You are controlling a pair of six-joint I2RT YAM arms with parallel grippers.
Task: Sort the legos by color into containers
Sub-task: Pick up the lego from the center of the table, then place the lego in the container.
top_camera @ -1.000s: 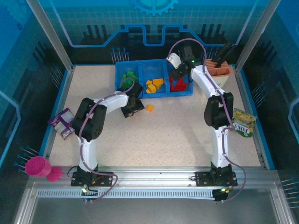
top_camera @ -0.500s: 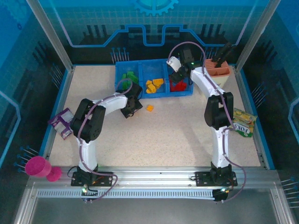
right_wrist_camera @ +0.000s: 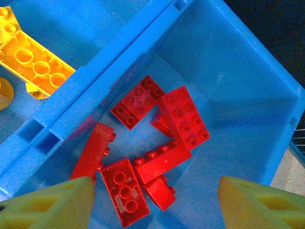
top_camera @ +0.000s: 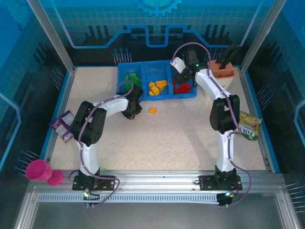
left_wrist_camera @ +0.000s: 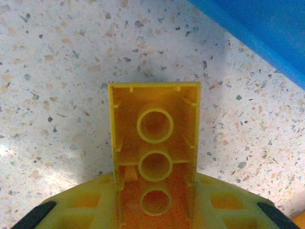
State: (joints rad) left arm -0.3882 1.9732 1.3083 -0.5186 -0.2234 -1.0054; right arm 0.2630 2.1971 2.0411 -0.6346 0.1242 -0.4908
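The left hand (top_camera: 131, 109) grips a yellow brick (left_wrist_camera: 155, 143) over the surface (left_wrist_camera: 57, 95) beside the tray (top_camera: 143, 64), presumably bound for its middle compartment; the right hand (right_wrist_camera: 157, 205) hangs wide and empty above the sorted red bricks (right_wrist_camera: 183, 117).

We see a blue tray (top_camera: 157, 64) with three side-by-side compartments at the far side of the table (top_camera: 167, 138): green bricks (top_camera: 131, 77) on the left, yellow bricks (top_camera: 157, 87) in the middle, red bricks (right_wrist_camera: 181, 117) jumbled on the right. One orange brick (top_camera: 152, 110) lies loose just before the tray. A yellow brick (left_wrist_camera: 155, 143), hollow underside towards us, sits clamped in the left gripper (left_wrist_camera: 156, 212) near the tray.
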